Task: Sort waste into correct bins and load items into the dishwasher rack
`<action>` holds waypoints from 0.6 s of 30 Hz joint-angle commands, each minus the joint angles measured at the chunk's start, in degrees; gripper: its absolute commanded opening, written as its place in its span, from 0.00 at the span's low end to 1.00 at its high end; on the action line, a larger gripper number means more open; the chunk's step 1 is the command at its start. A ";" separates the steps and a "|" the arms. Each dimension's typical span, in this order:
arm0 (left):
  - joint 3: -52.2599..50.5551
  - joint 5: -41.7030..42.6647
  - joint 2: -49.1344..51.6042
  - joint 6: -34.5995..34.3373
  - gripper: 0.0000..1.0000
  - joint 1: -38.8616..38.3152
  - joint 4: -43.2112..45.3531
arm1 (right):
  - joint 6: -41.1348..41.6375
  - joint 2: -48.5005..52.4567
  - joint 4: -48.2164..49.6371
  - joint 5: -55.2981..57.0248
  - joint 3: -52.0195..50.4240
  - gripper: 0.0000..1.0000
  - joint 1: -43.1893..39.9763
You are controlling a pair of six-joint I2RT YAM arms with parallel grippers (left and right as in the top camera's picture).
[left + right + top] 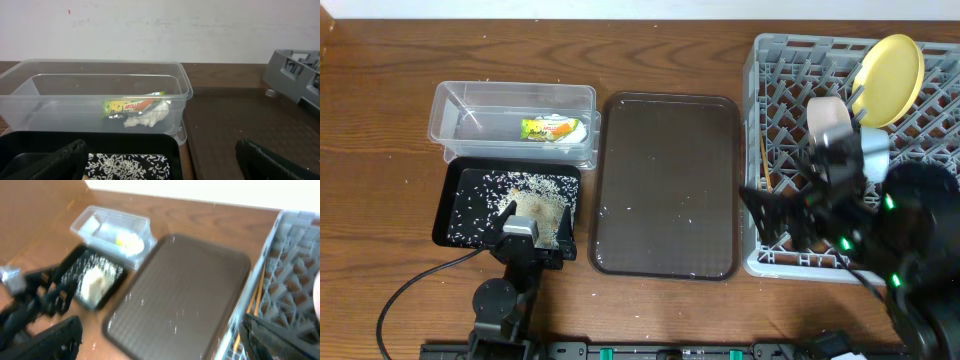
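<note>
The clear tub (470, 105) holds the green-and-orange wrapper (548, 128) and the white tissue (147, 116). The black tray (455, 205) in front of it holds loose rice (515, 185) and a pale clump (538, 208). My left gripper (160, 165) is open and empty over the tray's near edge. The grey rack (756, 95) at the right holds the yellow plate (890, 78), the white bowl (827, 115) and the chopsticks (765, 160). A pale bowl (875, 148) is partly hidden by my right arm. My right gripper (160, 340) is open and empty over the rack's left edge.
A dark brown serving tray (665, 180) lies between the bins and the rack, with a few rice grains (685, 222) on it. A black cable (415, 285) runs from the left arm over the table's front left. The right wrist view is blurred.
</note>
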 commanded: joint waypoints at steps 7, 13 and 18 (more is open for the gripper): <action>-1.07 -0.24 -0.44 0.98 0.96 0.31 -1.77 | -3.61 -13.70 -12.63 10.58 -0.31 0.99 0.61; -1.07 -0.24 -0.44 0.96 0.96 0.31 -1.77 | -6.03 -21.40 -6.88 18.05 -6.95 0.99 -2.54; -1.07 -0.24 -0.44 0.96 0.96 0.31 -1.77 | -5.90 -29.97 2.86 17.79 -22.49 0.99 -6.93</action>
